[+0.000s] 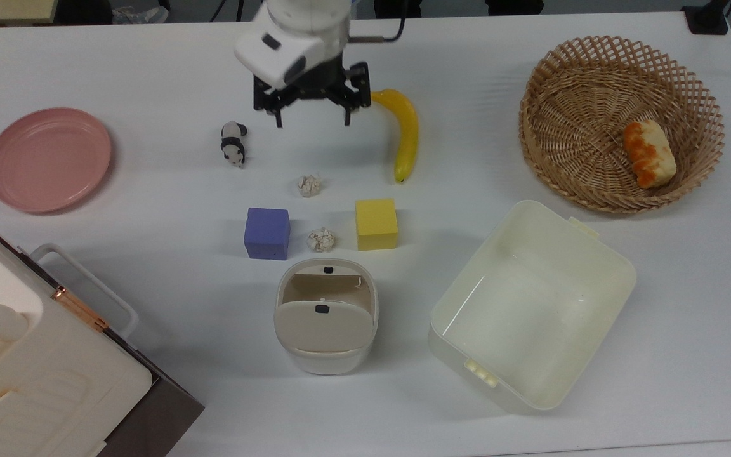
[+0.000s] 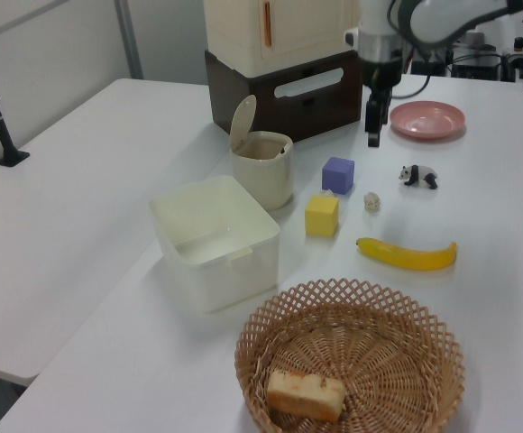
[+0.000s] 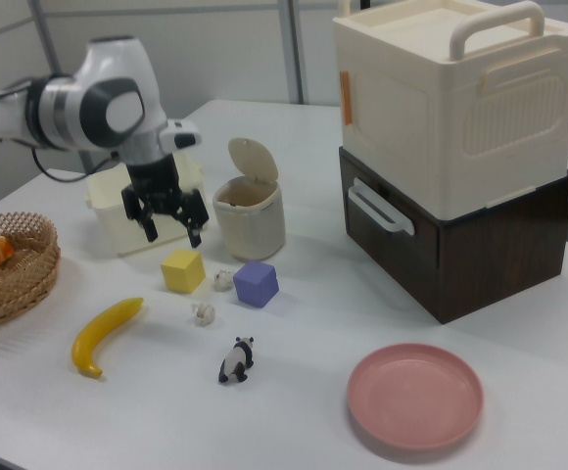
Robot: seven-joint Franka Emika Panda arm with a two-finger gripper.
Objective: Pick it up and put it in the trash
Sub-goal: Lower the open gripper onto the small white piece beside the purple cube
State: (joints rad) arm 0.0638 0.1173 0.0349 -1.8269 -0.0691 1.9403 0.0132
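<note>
1. Hanging above the white worktop point(image 1: 150, 57), the gripper point(image 1: 312, 119) points down with its fingers point(image 1: 278, 118) spread wide and nothing between them
2. In the top view it stands between the toy panda point(image 1: 233, 143) on the top view's left and the banana point(image 1: 406, 132) on the top view's right, and its body covers the banana's upper tip
3. The pale paper wad point(image 1: 309, 185) lies on the worktop below the gripper in the top view, well apart from the fingers and touching nothing
4. In the right view this wad point(image 3: 203, 313) sits between the banana point(image 3: 104, 335) and the purple cube point(image 3: 256, 283), with the panda point(image 3: 235, 359) nearer to the camera
5. A second wad with darker speckles point(image 1: 321, 239) rests between the purple cube point(image 1: 267, 233) and the yellow cube point(image 1: 376, 223), just above the bin in the top view
6. The small beige bin point(image 1: 325, 315) stands upright with its flap lid point(image 2: 242, 121) tilted up, so the inside is open
7. The larger cream tub point(image 1: 530, 304) is beside the bin on the top view's right
8. The wicker basket point(image 1: 619, 120) holds an orange and cream piece of food point(image 1: 649, 154)
9. A pink plate point(image 1: 47, 158) lies on the top view's left side, and a cream box on a dark brown base point(image 3: 455, 147) stands at the worktop corner
</note>
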